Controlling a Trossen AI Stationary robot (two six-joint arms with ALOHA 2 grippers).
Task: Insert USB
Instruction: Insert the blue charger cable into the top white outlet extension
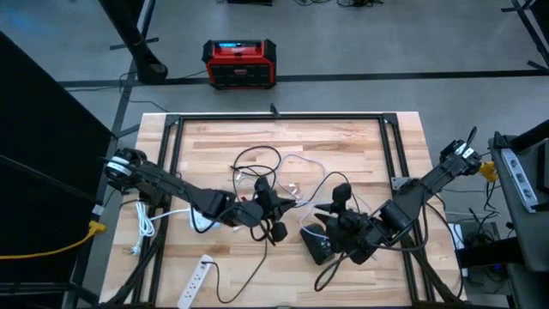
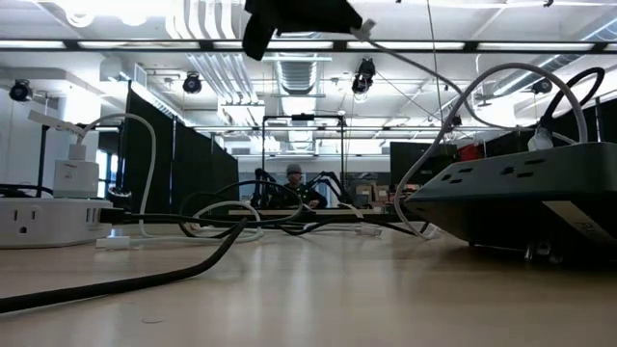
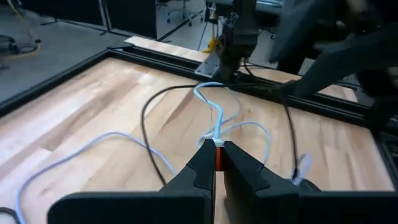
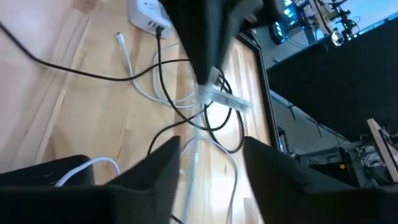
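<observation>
A white USB cable [image 1: 292, 184] lies in loose loops on the wooden table. My left gripper [image 1: 273, 210], near the table's middle, is shut on the cable's plug end [image 3: 217, 151]. In the right wrist view that plug [image 4: 219, 94] sticks out below my left gripper's dark fingers. My right gripper [image 4: 211, 163] hangs just to the right of it, open, with nothing between its fingers. A black power strip [image 1: 316, 245] lies under my right gripper [image 1: 333, 223], flat on the table. My left gripper pinches the cable's plug end [image 3: 217, 158] between its two fingers, an orange-and-white piece showing in the narrow gap. The fingers come from the table's left, slanting slightly down. The plug is lifted clear of the table, and the white cable [image 3: 214, 118] trails slack down to the wood.
A white power strip [image 1: 197, 281] lies at the near left edge with its black cord [image 1: 257, 257] curving across the table. More black cords [image 1: 257, 159] loop mid-table. A black frame rail [image 1: 274, 118] edges the table. A red box [image 1: 240, 63] sits on the floor beyond. A person [image 2: 293, 175] shows far off.
</observation>
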